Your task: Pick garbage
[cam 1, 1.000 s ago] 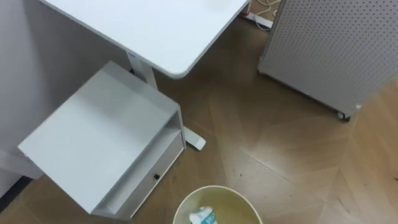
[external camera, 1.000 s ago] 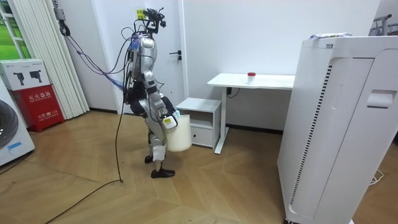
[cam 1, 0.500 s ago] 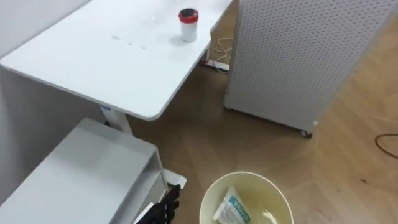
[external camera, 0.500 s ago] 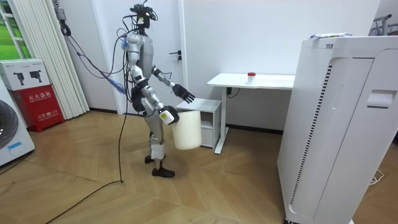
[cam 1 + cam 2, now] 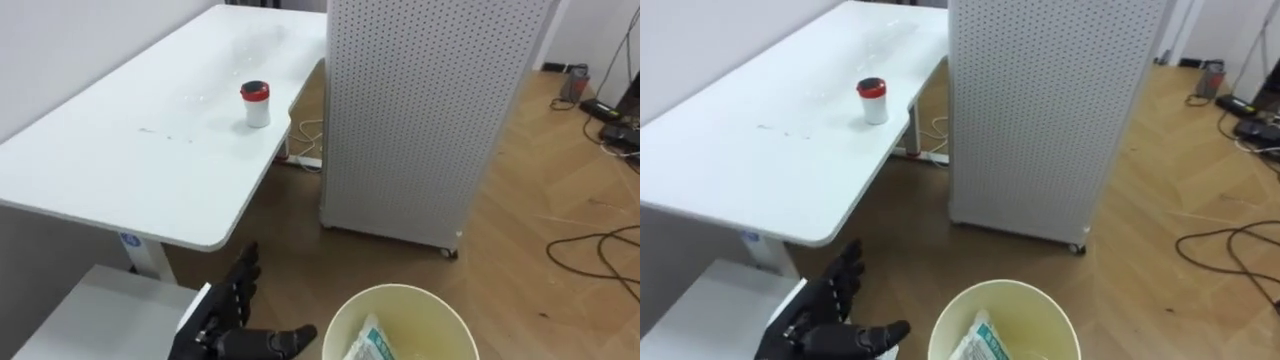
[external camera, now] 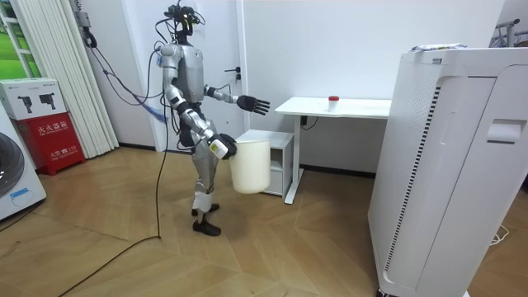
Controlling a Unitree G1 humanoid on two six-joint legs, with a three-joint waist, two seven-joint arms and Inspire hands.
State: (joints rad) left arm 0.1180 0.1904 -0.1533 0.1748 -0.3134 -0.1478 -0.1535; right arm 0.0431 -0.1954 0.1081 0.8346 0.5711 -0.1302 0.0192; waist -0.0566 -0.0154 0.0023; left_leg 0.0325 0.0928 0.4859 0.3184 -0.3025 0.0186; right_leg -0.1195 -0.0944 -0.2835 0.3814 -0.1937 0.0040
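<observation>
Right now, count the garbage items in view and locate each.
2. A white cup with a red lid stands on the white desk; a crumpled white-and-teal wrapper lies in the cream round bucket. More may be hidden deeper inside.

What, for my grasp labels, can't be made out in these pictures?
- Right hand: room view, at the bin; too small to read.
- Packet in the bin: left eye view, cut off by the bottom edge.
- Cup: left eye view, its red top hides what is inside.
- Left hand: wrist cut off by the bottom edge.
</observation>
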